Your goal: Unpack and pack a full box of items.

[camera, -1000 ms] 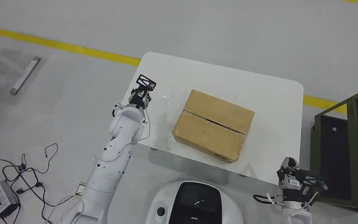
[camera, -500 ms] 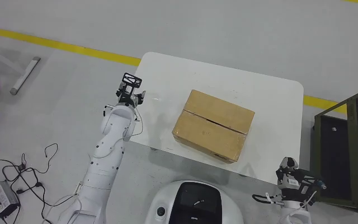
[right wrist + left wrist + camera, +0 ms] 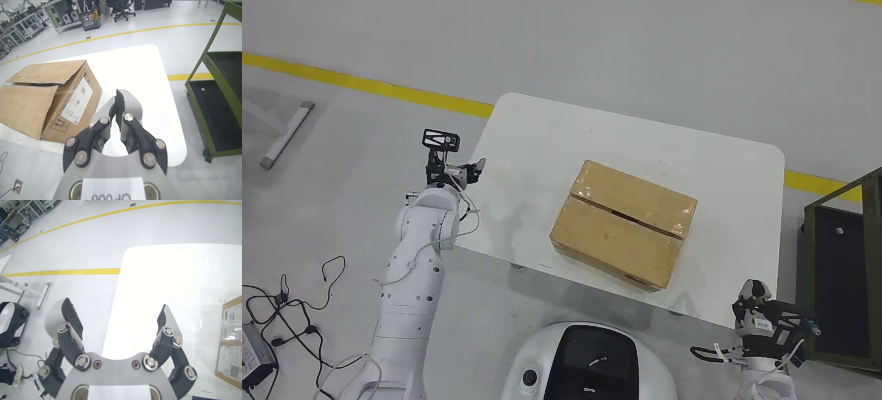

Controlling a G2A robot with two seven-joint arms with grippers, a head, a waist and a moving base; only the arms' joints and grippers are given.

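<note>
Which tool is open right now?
The left tool: its pads stand wide apart, holding nothing. The right tool is shut, also holding nothing.

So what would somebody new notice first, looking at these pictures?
The brown cardboard box, its top flaps folded down but gaping slightly, sits near the middle of the white table. Next come the two end effectors: the left end effector open by one table edge, and the right end effector shut just off a table corner, near a green cart.
</note>
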